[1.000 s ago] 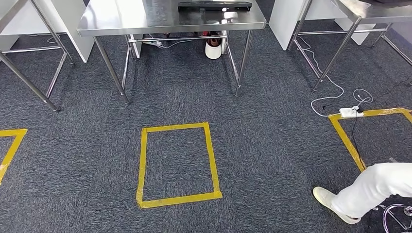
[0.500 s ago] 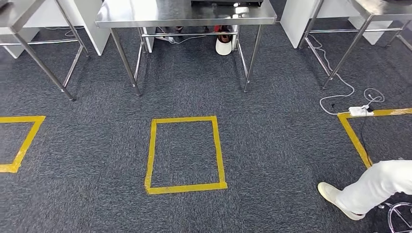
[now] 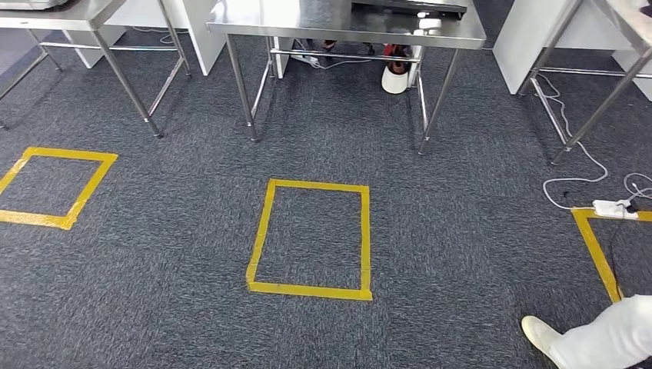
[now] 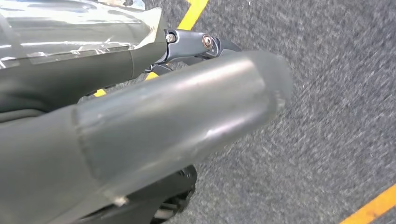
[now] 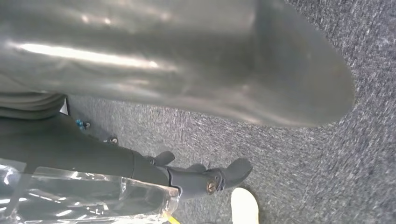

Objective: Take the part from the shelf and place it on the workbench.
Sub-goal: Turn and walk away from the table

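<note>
A steel workbench (image 3: 307, 19) stands straight ahead at the far end of the carpet, with a dark flat object (image 3: 407, 6) on its top. My left hand (image 4: 177, 112) hangs above the grey carpet; its thick grey thumb lies stretched out with nothing against it. My right hand (image 5: 187, 60) hangs the same way over the carpet, thumb straight and nothing in it. The darker fingers of both hands are in sight.
A yellow tape square (image 3: 262, 231) marks the floor before the workbench, another (image 3: 69, 154) to the left, a third (image 3: 596, 250) to the right by a power strip (image 3: 611, 207). More steel tables (image 3: 69, 11) flank it. A person's white leg (image 3: 607, 342) is lower right.
The camera has turned, so the whole floor scene has slid right and the left tape square has come further into view. The person's leg now sits lower in the right corner.
</note>
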You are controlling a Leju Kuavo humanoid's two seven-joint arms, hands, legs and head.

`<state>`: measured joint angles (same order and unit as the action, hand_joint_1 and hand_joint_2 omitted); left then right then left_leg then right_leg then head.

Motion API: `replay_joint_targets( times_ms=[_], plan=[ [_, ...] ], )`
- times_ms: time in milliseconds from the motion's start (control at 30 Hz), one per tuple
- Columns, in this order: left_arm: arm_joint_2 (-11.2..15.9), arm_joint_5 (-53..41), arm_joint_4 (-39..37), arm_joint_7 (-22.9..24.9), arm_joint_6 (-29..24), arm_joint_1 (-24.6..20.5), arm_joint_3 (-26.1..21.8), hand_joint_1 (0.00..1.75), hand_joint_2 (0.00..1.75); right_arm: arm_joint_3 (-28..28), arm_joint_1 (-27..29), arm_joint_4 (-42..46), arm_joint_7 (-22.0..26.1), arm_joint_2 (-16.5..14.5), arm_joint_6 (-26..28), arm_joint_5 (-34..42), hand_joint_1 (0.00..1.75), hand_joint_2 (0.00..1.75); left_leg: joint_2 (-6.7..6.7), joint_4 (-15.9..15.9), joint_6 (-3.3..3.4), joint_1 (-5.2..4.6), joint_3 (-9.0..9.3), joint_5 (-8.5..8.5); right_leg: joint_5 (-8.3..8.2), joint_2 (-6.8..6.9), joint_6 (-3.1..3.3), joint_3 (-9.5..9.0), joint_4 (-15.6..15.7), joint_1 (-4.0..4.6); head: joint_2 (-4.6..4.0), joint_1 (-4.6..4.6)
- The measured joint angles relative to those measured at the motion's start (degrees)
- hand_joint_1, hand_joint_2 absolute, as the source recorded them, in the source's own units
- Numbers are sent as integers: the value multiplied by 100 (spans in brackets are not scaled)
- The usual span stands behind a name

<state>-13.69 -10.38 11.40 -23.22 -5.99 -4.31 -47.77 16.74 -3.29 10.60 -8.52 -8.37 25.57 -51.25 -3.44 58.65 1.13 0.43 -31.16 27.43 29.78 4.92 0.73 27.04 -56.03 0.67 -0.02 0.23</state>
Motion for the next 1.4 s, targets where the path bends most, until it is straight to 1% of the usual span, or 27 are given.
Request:
replay_joint_targets(
  times_ms=[67,133,167,233,300,333,367,433,467,533,600,667,733,767,800,833,867,900,967,1033,1100,1167,1233,1300,1333,1367,1400],
  plan=[
    [10,-44,1,-26,-32,-1,3,0,0,4,-4,2,0,-10,0,5,0,0,61,-66,72,-30,-20,-35,-8,89,-50,-10,10,21,0,-14],
    [17,-93,1,-44,-68,-4,8,0,0,12,-7,6,0,-16,0,8,0,0,165,-181,144,6,-13,-110,81,-34,-96,51,-113,10,0,-10],
    [16,-107,1,-50,-69,-11,11,0,0,20,-5,8,0,-13,0,8,0,0,219,-228,175,29,-16,-157,206,-168,-101,166,-342,-5,0,-5],
    [16,-117,1,-54,15,-24,13,0,0,43,4,9,-1,-3,-1,5,0,0,339,-252,204,41,-71,-217,533,-402,-102,541,-1104,-69,0,2],
    [15,-134,1,-37,196,-22,17,0,0,64,21,9,-4,5,-15,-14,0,0,481,-247,183,48,-122,-254,674,-449,-165,807,-1640,-121,0,1],
    [13,-141,-1,-18,287,-20,22,0,0,73,26,9,-6,9,-28,-29,0,0,552,-244,164,57,-135,-270,603,-457,-227,789,-1592,-148,0,1],
    [7,-134,-2,8,362,-20,26,0,0,79,27,9,-7,14,-43,-47,0,0,624,-240,141,69,-143,-286,451,-479,-299,660,-1314,-180,0,2],
    [-6,-99,-5,53,460,-24,29,0,0,86,20,8,-7,20,-66,-75,0,0,755,-217,75,76,-162,-311,105,-686,-416,271,-464,-245,0,13],
    [-13,-78,-5,72,487,-27,28,0,0,87,15,8,-7,21,-74,-90,0,0,810,-206,36,71,-178,-323,-6,-784,-421,145,-156,-261,0,18],
    [-21,-62,-5,105,501,-27,27,0,0,88,7,7,-9,17,-87,-131,0,0,901,-200,-46,60,-220,-348,-69,-860,-350,99,30,-243,0,10],
    [-25,-53,-5,144,497,-10,27,0,0,88,-4,7,-13,14,-102,-199,0,0,949,-192,-117,91,-267,-366,-108,-735,-243,92,18,-245,0,-12],
    [-31,-40,-5,167,502,3,26,0,0,87,-20,8,-15,11,-142,-268,0,0,751,107,-151,104,-426,-157,-158,-600,-127,92,27,-260,0,-34],
    [-39,-28,-5,174,510,0,26,0,0,85,-27,9,-18,9,-189,-316,0,0,479,838,-163,98,-759,278,-179,-456,-60,127,26,-227,0,-64],
    [-44,-22,-5,176,515,-1,26,0,0,84,-27,9,-20,9,-212,-329,0,0,420,1220,-172,100,-925,449,-180,-374,-52,143,23,-206,0,-73],
    [-48,-16,-5,177,526,3,26,0,0,84,-29,9,-22,9,-226,-332,0,0,389,1469,-178,103,-1021,530,-180,-295,-52,155,21,-191,0,-74],
    [-51,-12,-5,177,547,8,25,0,0,84,-34,9,-22,9,-238,-331,0,0,366,1503,-179,105,-1006,500,-179,-220,-52,162,19,-182,0,-75],
    [-54,-21,-5,174,581,12,25,0,0,84,-40,9,-19,7,-250,-328,0,0,333,1303,-173,106,-871,375,-178,-152,-54,161,17,-178,0,-75],
    [-54,-41,-5,171,625,13,25,0,0,84,-48,9,-12,3,-254,-321,0,0,252,918,-158,106,-637,200,-173,-94,-61,153,13,-175,0,-76],
    [-56,-99,-5,163,703,-4,30,0,0,84,-55,9,7,-3,-255,-298,0,0,23,182,-107,82,-218,-35,-151,5,-96,160,-3,-133,0,-74],
    [-63,-157,-5,161,759,-17,47,0,0,87,-55,9,12,-1,-254,-260,0,0,-46,-66,-49,38,-106,-69,-133,95,-151,161,-8,-83,0,-57],
    [-70,-210,-5,160,804,-13,72,0,0,96,-55,9,-6,2,-256,-217,0,0,81,-96,24,21,-126,-102,-123,158,-218,147,-8,-73,0,-50],
    [-79,-238,-5,160,825,-21,100,0,0,107,-47,9,-29,4,-257,-192,0,0,199,-145,118,33,-135,-162,21,-56,-260,244,-232,-99,0,-39],
    [-85,-292,-5,169,847,-36,131,0,0,128,-21,9,-68,5,-257,-155,0,0,327,-161,180,37,-163,-203,357,-360,-247,555,-908,-132,0,-15],
    [-86,-392,-5,219,872,-40,179,0,0,160,14,9,-122,6,-254,-97,0,0,483,-157,197,26,-191,-219,602,-449,-263,887,-1596,-139,0,-8],
    [-87,-440,-6,257,875,-36,213,0,0,180,28,9,-147,5,-251,-72,0,0,565,-154,196,22,-197,-226,596,-461,-296,932,-1687,-138,0,-5],
    [-87,-481,-7,300,873,-33,246,0,0,205,39,9,-164,5,-245,-50,0,0,649,-150,192,19,-198,-232,486,-479,-343,856,-1527,-140,0,-4],
    [-87,-511,-7,339,869,-30,276,0,0,231,44,9,-181,7,-234,-36,0,0,728,-144,183,19,-197,-238,313,-519,-390,683,-1160,-151,0,-5]
  ],
)
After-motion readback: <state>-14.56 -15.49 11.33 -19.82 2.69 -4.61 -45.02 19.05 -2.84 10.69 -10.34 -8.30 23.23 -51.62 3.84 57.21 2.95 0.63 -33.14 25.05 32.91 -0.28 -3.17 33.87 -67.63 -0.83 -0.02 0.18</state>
